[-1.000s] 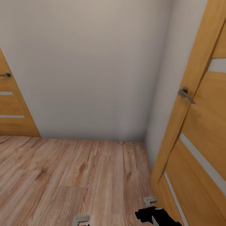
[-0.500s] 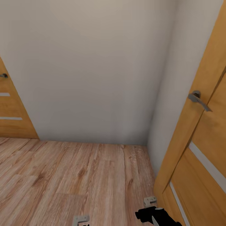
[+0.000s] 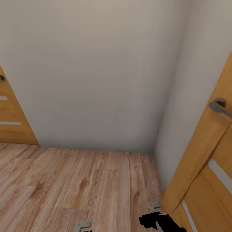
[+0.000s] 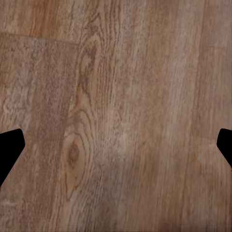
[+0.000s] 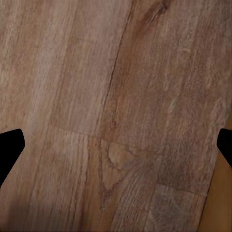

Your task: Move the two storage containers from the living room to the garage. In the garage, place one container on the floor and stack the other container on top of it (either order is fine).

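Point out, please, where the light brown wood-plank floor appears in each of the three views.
Head view: the light brown wood-plank floor spans the lower part, below the plain white wall.
Left wrist view: it lies beyond the open left tool.
Right wrist view: it lies beyond the open right tool.
Shared landmark: the orange wooden door by the robot's right side; an orange strip, likely that door, borders the planks.

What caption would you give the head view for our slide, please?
Robot faces a white wall corner on wood plank floor, orange doors at left and right.
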Tool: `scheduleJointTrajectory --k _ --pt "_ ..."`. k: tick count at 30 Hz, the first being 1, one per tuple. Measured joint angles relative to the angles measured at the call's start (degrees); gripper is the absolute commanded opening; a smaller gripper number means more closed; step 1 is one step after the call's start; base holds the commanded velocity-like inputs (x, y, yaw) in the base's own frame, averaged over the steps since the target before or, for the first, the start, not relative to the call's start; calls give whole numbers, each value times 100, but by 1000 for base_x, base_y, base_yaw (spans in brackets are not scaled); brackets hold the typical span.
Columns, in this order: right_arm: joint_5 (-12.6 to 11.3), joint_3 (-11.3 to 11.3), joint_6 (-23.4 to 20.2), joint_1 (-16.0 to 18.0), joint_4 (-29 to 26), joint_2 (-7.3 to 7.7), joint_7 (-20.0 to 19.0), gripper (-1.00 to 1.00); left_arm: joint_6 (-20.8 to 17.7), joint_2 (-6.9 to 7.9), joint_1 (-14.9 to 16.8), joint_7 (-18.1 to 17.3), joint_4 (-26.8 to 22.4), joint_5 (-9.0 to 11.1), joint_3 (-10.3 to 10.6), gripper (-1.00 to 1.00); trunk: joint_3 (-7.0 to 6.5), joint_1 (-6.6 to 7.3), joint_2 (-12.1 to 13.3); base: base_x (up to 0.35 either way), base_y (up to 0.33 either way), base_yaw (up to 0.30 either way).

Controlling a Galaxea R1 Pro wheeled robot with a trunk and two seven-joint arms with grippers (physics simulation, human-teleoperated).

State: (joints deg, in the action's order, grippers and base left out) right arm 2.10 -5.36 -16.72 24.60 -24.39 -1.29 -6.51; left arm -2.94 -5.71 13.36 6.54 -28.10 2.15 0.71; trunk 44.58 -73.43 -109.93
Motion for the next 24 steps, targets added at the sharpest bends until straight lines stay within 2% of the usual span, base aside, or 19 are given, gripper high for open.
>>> scheduleJointTrajectory --k 24 --pt "2 -1 0 0 5 1 3 100 0 -1 0 0 -1 2 0 100 29 -1 0 165 0 36"
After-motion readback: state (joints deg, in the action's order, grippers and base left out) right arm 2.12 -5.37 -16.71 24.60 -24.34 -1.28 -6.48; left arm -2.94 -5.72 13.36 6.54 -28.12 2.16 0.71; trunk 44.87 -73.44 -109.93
